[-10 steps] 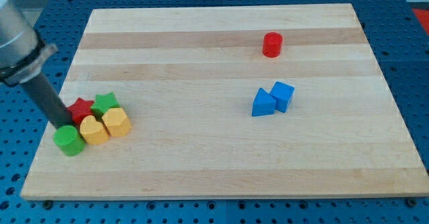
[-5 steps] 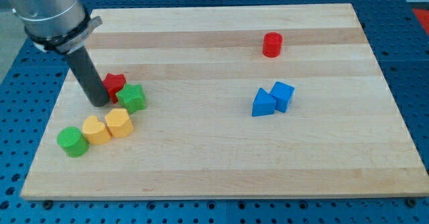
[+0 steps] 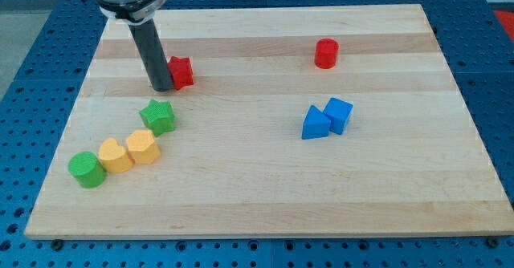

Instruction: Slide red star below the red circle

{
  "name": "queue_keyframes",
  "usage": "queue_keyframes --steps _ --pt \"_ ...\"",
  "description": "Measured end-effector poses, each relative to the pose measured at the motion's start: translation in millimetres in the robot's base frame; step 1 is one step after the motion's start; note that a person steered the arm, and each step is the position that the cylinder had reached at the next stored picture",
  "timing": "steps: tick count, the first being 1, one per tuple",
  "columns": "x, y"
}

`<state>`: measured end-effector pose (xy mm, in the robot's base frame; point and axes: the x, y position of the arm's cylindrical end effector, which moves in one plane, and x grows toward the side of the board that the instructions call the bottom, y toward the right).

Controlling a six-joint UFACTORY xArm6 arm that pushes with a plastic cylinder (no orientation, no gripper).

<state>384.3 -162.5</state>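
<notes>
The red star (image 3: 181, 71) lies on the wooden board's upper left part. My tip (image 3: 161, 87) touches its left side; the dark rod rises from there to the view's top. The red circle (image 3: 326, 53), a short cylinder, stands far to the right of the star, near the view's top right. The star is about level with the circle's lower edge, well to its left.
A green star (image 3: 159, 115) lies below my tip. A yellow hexagon-like block (image 3: 142, 147), a yellow rounded block (image 3: 114, 155) and a green cylinder (image 3: 85, 169) form a row at lower left. A blue triangle (image 3: 315, 123) and a blue cube (image 3: 339, 114) sit together at right.
My tip has moved up and to the right, pushing the red star away from the cluster toward the view's top. The green star shifted slightly and stayed behind.
</notes>
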Motion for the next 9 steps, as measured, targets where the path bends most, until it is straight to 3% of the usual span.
queue_keyframes --steps 2,5,9 --pt "-20.2 29.0" --pt "-69.4 10.8" --pt "-49.5 93.8"
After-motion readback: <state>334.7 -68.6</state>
